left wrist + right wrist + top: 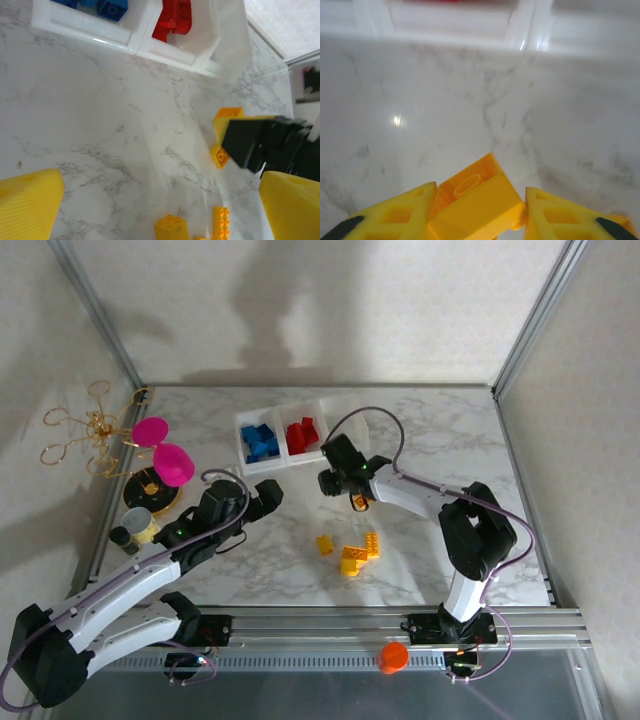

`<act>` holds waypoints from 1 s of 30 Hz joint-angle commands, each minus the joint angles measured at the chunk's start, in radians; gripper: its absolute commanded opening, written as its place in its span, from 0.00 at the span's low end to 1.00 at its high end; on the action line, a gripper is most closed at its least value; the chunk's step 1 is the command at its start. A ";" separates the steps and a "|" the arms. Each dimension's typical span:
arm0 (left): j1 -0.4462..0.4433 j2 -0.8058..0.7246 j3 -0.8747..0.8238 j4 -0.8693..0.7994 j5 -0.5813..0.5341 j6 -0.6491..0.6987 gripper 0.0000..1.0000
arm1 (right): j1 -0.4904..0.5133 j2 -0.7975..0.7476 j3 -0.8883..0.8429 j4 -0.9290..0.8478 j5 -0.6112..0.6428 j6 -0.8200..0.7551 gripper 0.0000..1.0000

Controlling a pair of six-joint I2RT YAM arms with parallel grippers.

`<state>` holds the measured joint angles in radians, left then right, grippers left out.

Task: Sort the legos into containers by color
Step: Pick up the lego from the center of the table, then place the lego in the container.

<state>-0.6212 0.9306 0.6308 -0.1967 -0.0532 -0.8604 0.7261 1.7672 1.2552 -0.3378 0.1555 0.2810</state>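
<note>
Marble table (440,440) below, and the right gripper (477,212) is pinched tight on a yellow brick (470,197), just short of the tray (345,418). The left gripper (160,210) gapes wide, nothing between its pads. Blue bricks (260,442) fill the tray's left compartment, red bricks (302,434) the middle. Loose yellow bricks (358,555) lie nearer the bases.

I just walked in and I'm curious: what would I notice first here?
The bright colours: blue legos and red legos sit in two compartments of the white tray at the far side, and loose yellow legos lie on the marble table. The right gripper is shut on a yellow brick in front of the tray. Two magenta discs stand out at the left.
</note>
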 commanded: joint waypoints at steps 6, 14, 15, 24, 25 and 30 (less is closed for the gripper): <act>0.001 0.079 0.082 0.067 -0.022 0.057 1.00 | -0.093 0.122 0.239 0.049 0.045 -0.005 0.29; 0.020 0.170 0.135 0.100 -0.011 0.082 1.00 | -0.147 0.339 0.496 0.060 0.101 -0.035 0.29; 0.021 0.174 0.137 0.104 -0.013 0.084 1.00 | -0.149 0.364 0.536 0.048 0.107 -0.038 0.29; 0.032 0.209 0.152 0.103 -0.022 0.092 1.00 | -0.181 0.525 0.709 0.014 0.202 -0.050 0.30; 0.032 0.208 0.150 0.103 -0.023 0.092 1.00 | -0.189 0.531 0.714 0.019 0.187 -0.047 0.31; 0.035 0.211 0.152 0.104 -0.024 0.093 1.00 | -0.193 0.558 0.750 0.006 0.180 -0.054 0.43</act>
<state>-0.5957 1.1362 0.7574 -0.1043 -0.0605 -0.7849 0.5388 2.3020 1.9553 -0.3107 0.3145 0.2386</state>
